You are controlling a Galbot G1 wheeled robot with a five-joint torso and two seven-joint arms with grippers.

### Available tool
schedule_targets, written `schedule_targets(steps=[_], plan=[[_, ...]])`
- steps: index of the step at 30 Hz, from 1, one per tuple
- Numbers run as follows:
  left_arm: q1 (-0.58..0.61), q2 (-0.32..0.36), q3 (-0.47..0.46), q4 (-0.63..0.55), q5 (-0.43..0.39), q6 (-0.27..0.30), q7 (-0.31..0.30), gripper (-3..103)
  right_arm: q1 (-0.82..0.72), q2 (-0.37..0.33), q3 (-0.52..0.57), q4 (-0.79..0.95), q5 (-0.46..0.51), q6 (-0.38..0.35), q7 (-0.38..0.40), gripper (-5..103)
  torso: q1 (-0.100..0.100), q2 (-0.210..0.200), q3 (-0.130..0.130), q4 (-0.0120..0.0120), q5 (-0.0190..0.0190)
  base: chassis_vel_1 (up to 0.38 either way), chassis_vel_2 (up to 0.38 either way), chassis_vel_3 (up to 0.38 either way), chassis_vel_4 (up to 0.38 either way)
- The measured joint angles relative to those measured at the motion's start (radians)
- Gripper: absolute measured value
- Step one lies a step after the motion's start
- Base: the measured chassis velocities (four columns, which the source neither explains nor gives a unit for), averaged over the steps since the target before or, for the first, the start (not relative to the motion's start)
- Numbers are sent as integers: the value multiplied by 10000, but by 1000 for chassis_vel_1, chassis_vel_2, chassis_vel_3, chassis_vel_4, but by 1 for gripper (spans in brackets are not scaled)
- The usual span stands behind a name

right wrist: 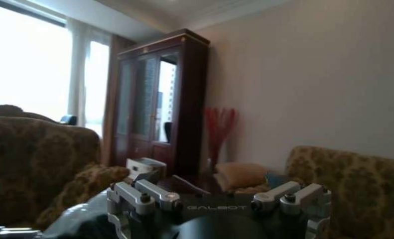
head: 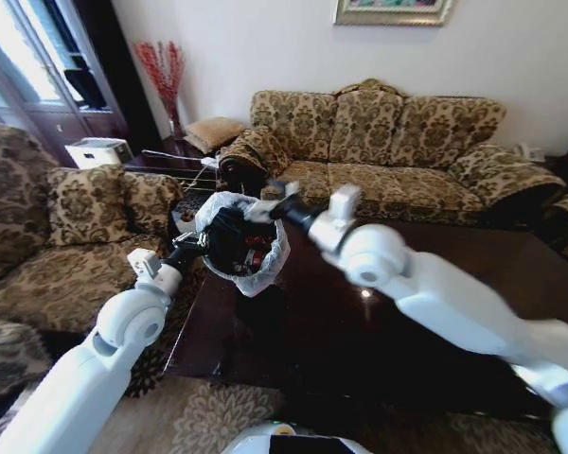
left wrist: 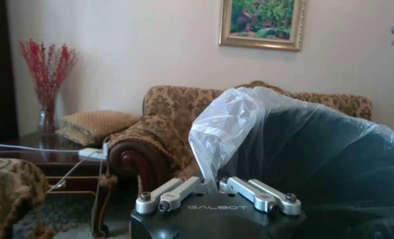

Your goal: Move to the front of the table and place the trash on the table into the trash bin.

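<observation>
My left gripper (head: pixel 201 244) is shut on the rim of the trash bin (head: pixel 241 241), a small black bin with a white bag liner, and holds it tilted just above the table's (head: pixel 407 312) far left corner. In the left wrist view the fingers (left wrist: pixel 218 185) pinch the liner edge of the bin (left wrist: pixel 316 159). Red and dark pieces of trash (head: pixel 256 257) lie inside the bin. My right gripper (head: pixel 270 203) hovers open over the bin's far rim with nothing in it. The dark glossy tabletop shows no litter.
A patterned sofa (head: pixel 398 132) runs behind the table and another (head: pixel 66 246) stands to the left. A side table with a vase of red twigs (head: pixel 163 76) fills the corner. A patterned rug (head: pixel 218 416) lies at the table's near edge.
</observation>
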Motion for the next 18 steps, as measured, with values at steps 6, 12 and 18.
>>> schedule_targets(steps=[6,12,18], plan=[[125,19,-122,-27,0,-32,128,3,-5578,-1069,4951,-234,-2394,-461,-619,100,-2,2,-1,-4,7,-111,-108,-101,-107],[193,-7,-179,-44,7,-164,138,3,-10485,601,8159,-319,-4290,-770,-751,100,-2,2,-2,-4,-2,-128,-127,-112,-113],[296,69,-294,-158,115,-183,83,3,-12326,2275,8617,-508,-5445,-467,-1068,100,-4,3,-3,-2,-1,-77,-103,-69,-62]])
